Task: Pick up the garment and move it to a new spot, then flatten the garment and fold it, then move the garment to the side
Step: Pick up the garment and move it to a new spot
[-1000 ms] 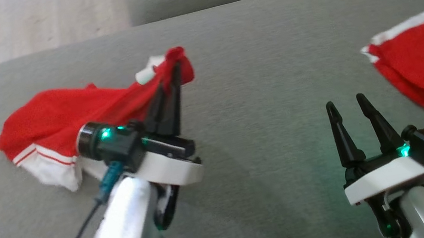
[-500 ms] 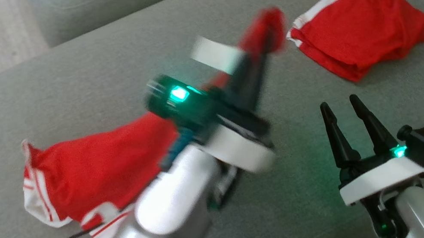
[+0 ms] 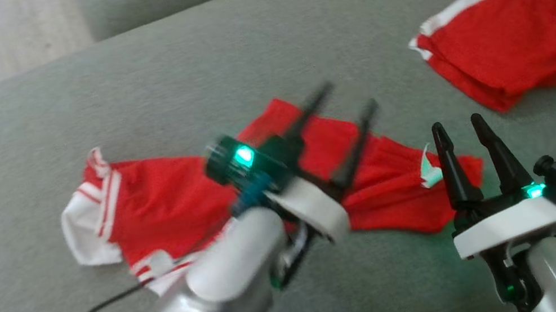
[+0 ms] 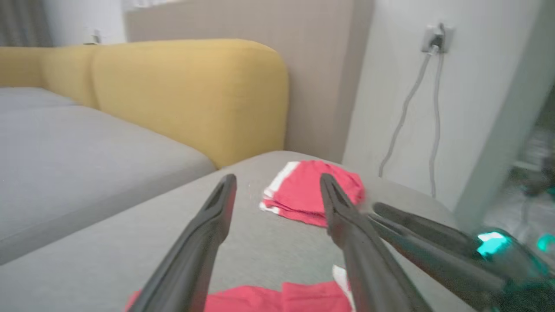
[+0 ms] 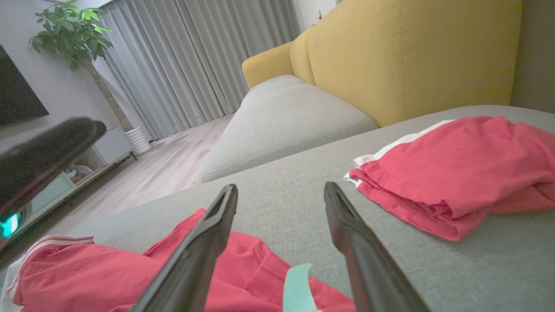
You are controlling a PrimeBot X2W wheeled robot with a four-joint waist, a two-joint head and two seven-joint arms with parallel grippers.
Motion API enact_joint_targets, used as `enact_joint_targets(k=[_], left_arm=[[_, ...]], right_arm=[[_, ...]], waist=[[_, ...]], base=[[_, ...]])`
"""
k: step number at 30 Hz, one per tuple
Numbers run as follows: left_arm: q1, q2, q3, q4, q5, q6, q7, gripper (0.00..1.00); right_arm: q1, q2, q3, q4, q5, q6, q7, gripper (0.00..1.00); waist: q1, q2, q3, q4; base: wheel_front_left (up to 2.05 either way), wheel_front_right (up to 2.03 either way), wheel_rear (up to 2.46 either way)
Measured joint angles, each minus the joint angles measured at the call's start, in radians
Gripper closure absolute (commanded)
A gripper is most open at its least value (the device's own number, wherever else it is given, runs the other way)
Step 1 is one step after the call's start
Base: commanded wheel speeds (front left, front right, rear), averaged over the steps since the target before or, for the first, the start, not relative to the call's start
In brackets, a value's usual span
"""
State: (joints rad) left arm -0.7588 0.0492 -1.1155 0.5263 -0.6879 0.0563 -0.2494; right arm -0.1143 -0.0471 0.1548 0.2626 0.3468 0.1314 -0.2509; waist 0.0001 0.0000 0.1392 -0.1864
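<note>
No text, brand, number or sign can be read anywhere. The small pale tag [image 5: 297,288] on the red garment [image 3: 172,203] is too blurred to show any print.

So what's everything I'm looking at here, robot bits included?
Unfolded garment: one, red with white trim, crumpled mid-cushion.
Folded garment: one, red with white band, far right of cushion.
Seat cushion: one, grey, under both garments.
Backrest: one, yellow, behind the cushion.
Curtains: grey, far side of room.
Plant: one, green, beside the curtains.
Wall cables: two, pale, hanging from a socket.
Left claw: one, black, open, above unfolded garment.
Right claw: one, black, open, near that garment's right end.
</note>
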Motion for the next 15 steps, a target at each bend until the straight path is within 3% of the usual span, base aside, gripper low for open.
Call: enact_joint_targets(k=[3, 7, 12, 15], left_arm=[[0.000, 0.009, 0.116, -0.019, 0.025, 0.024, -0.004, 0.00], [0.048, 0.071, 0.264, -0.108, 0.083, 0.033, -0.007, 0.00], [0.247, 0.171, 0.400, -0.186, 0.131, 0.049, -0.007, 0.00], [0.379, 0.198, 0.447, -0.219, 0.144, 0.049, -0.007, 0.00]], right_arm=[[0.002, 0.000, -0.013, -0.002, -0.005, 0.000, 0.000, 0.00], [0.004, 0.000, -0.045, -0.011, -0.023, 0.000, 0.000, 0.00], [0.009, 0.000, -0.092, -0.023, -0.043, 0.000, 0.000, 0.00], [0.029, 0.000, -0.099, -0.024, -0.057, 0.000, 0.000, 0.00]], waist=[[-0.0001, 0.0000, -0.016, 0.038], [-0.0001, 0.0000, -0.039, 0.092], [-0.0001, 0.0000, -0.068, 0.155], [-0.0001, 0.0000, -0.086, 0.187]], base=[[0.00, 0.00, 0.00], [0.00, 0.00, 0.00], [0.00, 0.00, 0.00], [0.00, 0.00, 0.00]])
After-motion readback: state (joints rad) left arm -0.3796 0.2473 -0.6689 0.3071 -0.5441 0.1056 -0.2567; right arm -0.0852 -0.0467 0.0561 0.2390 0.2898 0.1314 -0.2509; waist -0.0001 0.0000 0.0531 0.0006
